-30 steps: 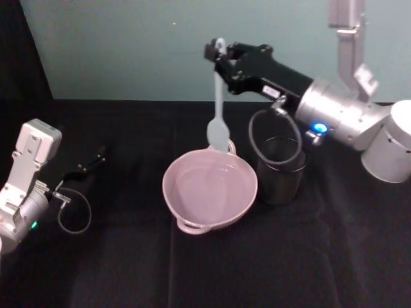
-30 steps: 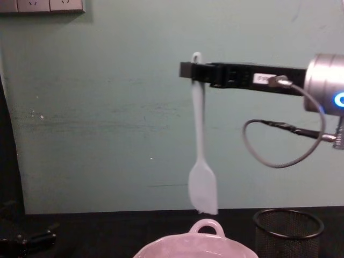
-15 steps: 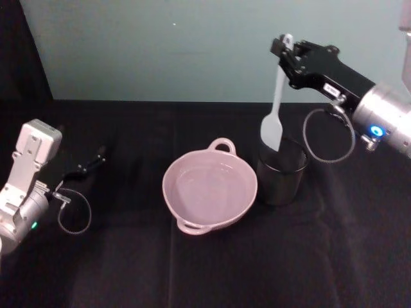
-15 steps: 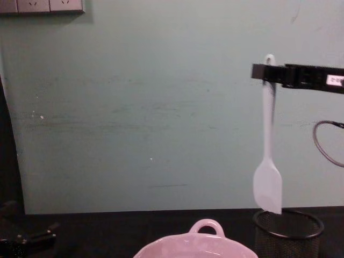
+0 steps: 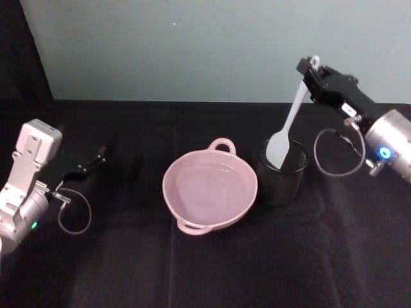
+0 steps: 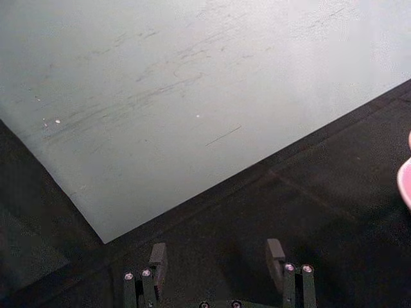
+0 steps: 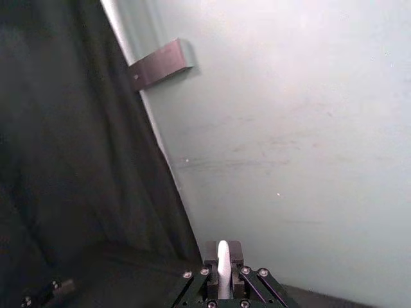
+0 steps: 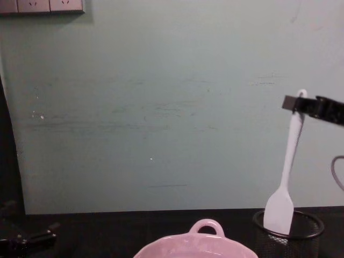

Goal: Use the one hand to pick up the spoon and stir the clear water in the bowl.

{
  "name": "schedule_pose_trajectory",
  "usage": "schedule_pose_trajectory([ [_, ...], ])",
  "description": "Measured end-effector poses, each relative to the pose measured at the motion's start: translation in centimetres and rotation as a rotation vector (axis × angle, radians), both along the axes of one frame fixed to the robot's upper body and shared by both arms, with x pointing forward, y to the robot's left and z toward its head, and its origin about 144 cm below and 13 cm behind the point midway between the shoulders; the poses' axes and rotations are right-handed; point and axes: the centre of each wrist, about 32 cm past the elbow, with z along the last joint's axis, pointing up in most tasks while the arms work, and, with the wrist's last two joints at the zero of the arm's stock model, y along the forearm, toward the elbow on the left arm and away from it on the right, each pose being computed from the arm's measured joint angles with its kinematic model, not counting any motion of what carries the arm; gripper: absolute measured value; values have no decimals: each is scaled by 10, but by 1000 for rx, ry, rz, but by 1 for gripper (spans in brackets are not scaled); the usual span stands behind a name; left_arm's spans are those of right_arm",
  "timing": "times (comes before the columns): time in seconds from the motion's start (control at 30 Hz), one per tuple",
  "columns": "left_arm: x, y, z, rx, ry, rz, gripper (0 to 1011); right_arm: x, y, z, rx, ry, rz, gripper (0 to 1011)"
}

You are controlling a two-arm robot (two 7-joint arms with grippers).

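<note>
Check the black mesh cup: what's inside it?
The spoon blade dips tilted into the mesh cup, handle end held by the right pincer. The cup's bottom is hidden by its wall.

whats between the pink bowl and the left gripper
Only bare black tablecloth in the head view, between the bowl and the left gripper.
</note>
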Motion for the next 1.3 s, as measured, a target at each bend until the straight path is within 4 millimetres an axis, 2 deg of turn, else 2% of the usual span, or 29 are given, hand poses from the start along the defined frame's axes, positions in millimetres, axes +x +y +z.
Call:
schedule_pose_trajectory([
  [0.13, 0, 0, 0, 0, 0, 0, 1011, 4, -6, -23, 83, 49, -11, 109],
  [0.33, 0, 0, 0, 0, 0, 0, 1011, 10, -15, -46, 157, 103, -3, 109],
  [0.9, 0, 0, 0, 0, 0, 0, 1011, 18, -27, -74, 236, 164, 43, 109],
  [1.3, 0, 0, 0, 0, 0, 0, 1011, 18, -27, -80, 254, 184, 40, 109],
])
